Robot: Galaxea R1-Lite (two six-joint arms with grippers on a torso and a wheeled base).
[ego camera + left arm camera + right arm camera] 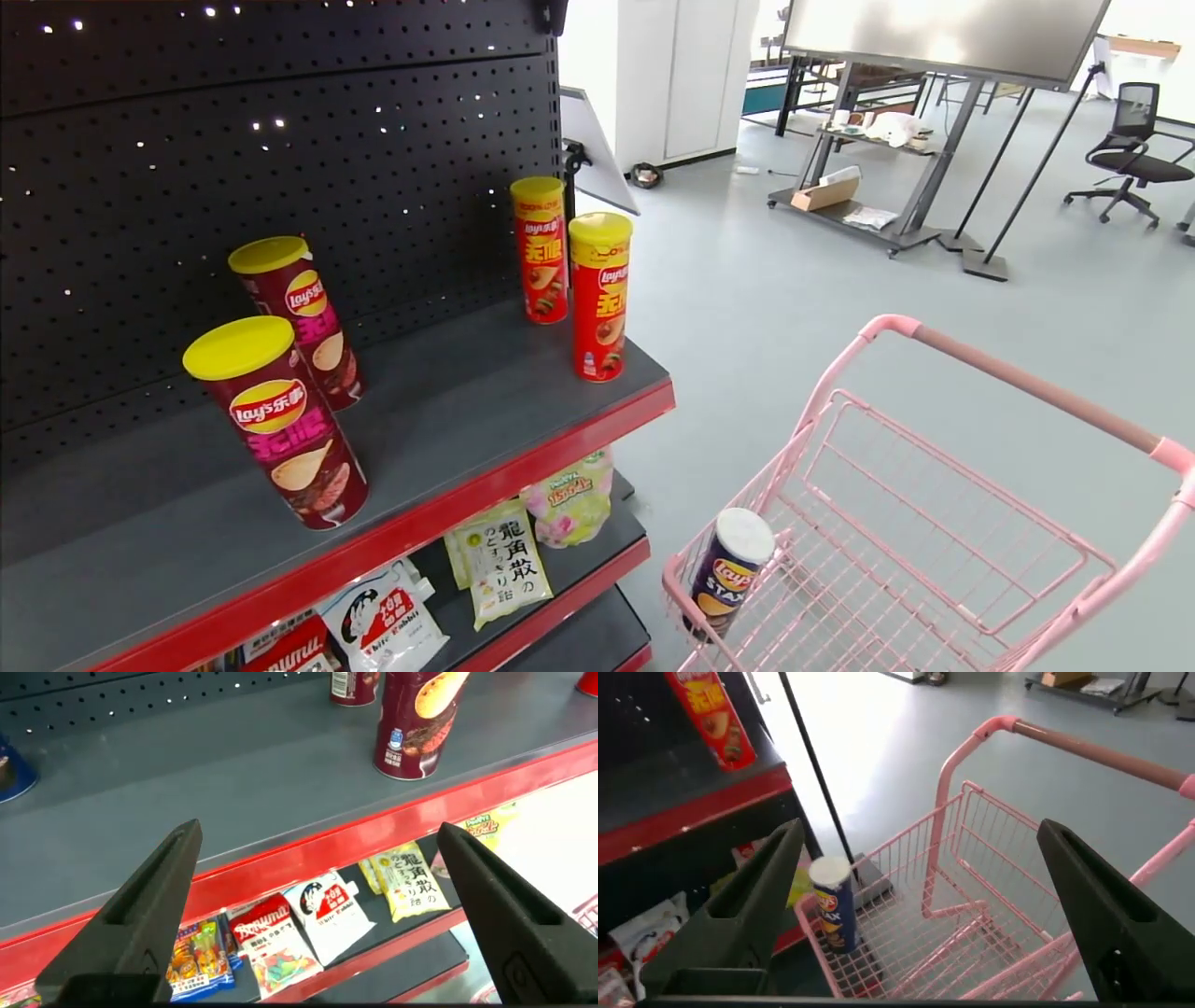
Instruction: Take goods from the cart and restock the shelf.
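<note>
My spread right gripper (917, 829) hangs over the cart (896, 329) for the blue can (733, 569) at eight o'clock; spread left gripper (318, 829) faces the shelf (467, 401).

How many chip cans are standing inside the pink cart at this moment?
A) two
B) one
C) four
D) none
B: a single blue can with a white lid stands in one corner of the pink cart, and no other can is in its basket.
</note>
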